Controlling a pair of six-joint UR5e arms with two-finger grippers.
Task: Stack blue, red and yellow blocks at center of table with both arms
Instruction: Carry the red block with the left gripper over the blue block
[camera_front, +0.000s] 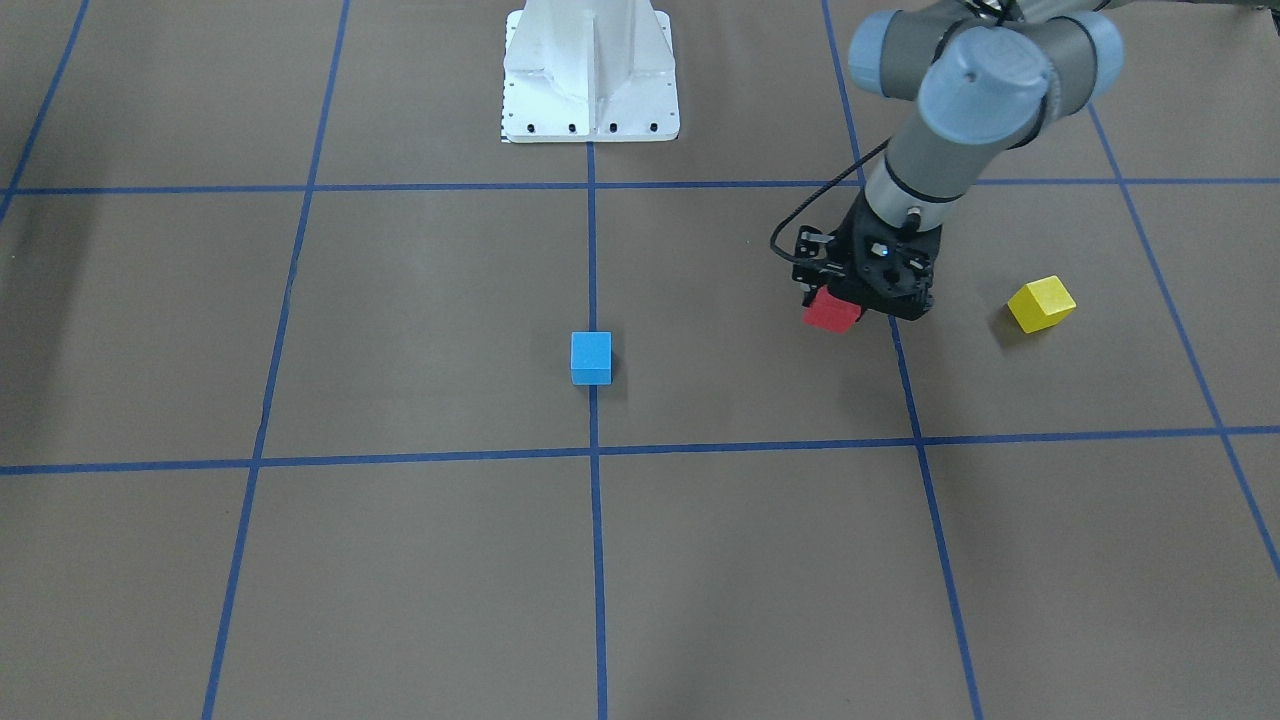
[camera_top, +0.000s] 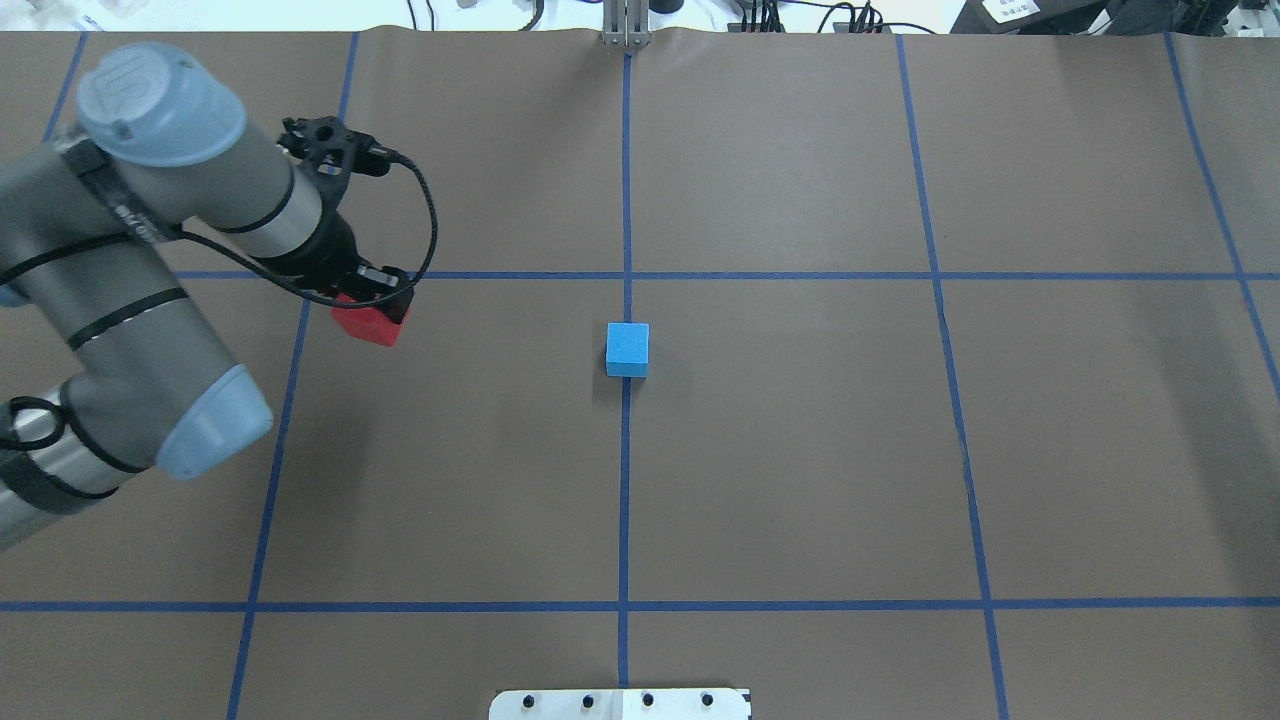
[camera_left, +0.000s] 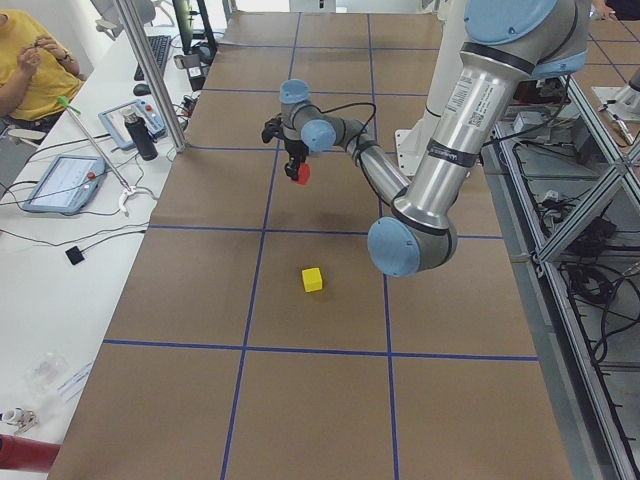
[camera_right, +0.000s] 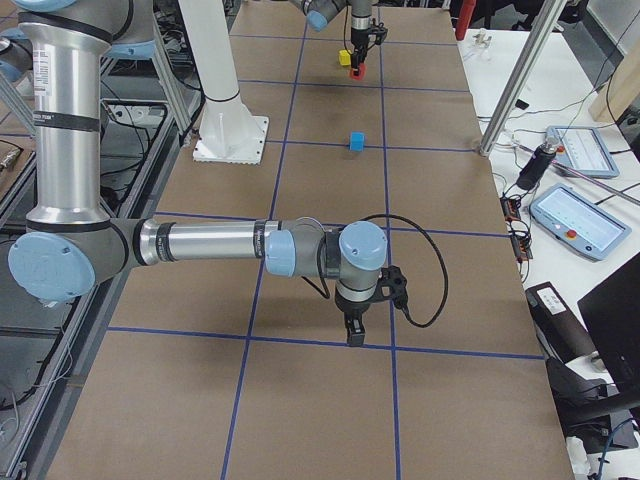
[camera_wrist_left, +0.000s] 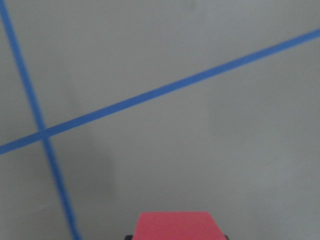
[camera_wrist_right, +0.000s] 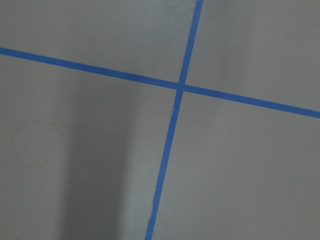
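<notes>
While the blue block sits mid-frame on the bench, the left end effector, at centre-right, is clamped on the red block. The yellow block lies at the front view's right. I can't tell how far open the right end effector is.

Worktop: brown paper cover, matt, smooth.
Grid lines: blue tape.
Blue cube, red cube, yellow cube: matt, smooth.
Pale blue arm caps: smooth plastic.

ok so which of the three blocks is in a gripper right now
The red block, clamped in the left gripper. The blue block and the yellow block both sit loose, with no gripper on them.
</notes>
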